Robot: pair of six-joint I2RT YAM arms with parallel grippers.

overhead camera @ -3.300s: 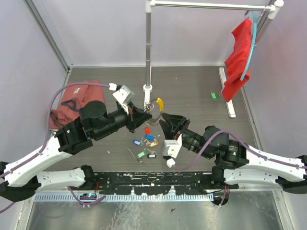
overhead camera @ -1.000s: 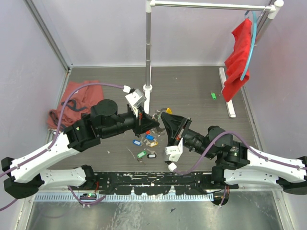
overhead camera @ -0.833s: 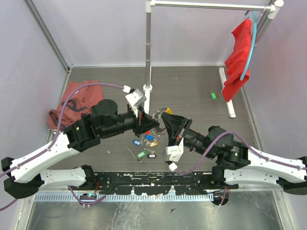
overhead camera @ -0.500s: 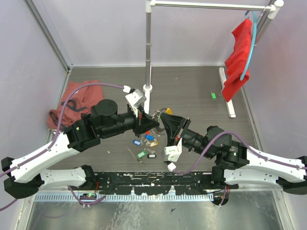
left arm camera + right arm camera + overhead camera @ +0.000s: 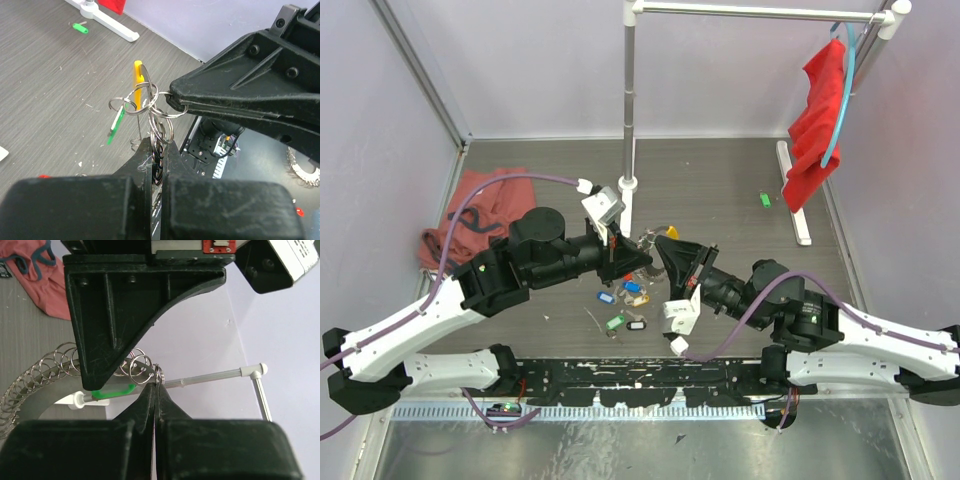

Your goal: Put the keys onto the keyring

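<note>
top view: both arms reach to mid bench (image 5: 720, 180), hands tip to tip above it. the keyring (image 5: 647, 240) is held in the air between them, on the near side of the rack pole (image 5: 629, 100).

left hand (image 5: 157, 150): closed, fingers clamped on a bunch of the keyring's wire loops, which stand up out of the tips. the yellow section (image 5: 138, 80) rises behind the loops.

right hand (image 5: 155, 387): closed, tips pinching a single loop at the end of the coil. in the left wrist view its tips meet the bunch from the right, just above the left hand's tips.

hung key (image 5: 116, 127): green tag, on a small loop at the left of the bunch, tag pointing down, off the bench.

loose keys lie on the bench below the hands, toward the arm bases:
- blue key (image 5: 606, 297)
- gold key (image 5: 638, 299)
- green key (image 5: 615, 322), just beside the black key (image 5: 636, 324)
- others close under the hands, too hidden to sort

elsewhere:
- small green piece (image 5: 765, 200) alone on the far right of the bench
- red cloth (image 5: 817, 120) hanging from the rack
- pink cloth (image 5: 470, 215) heaped at the left edge
</note>
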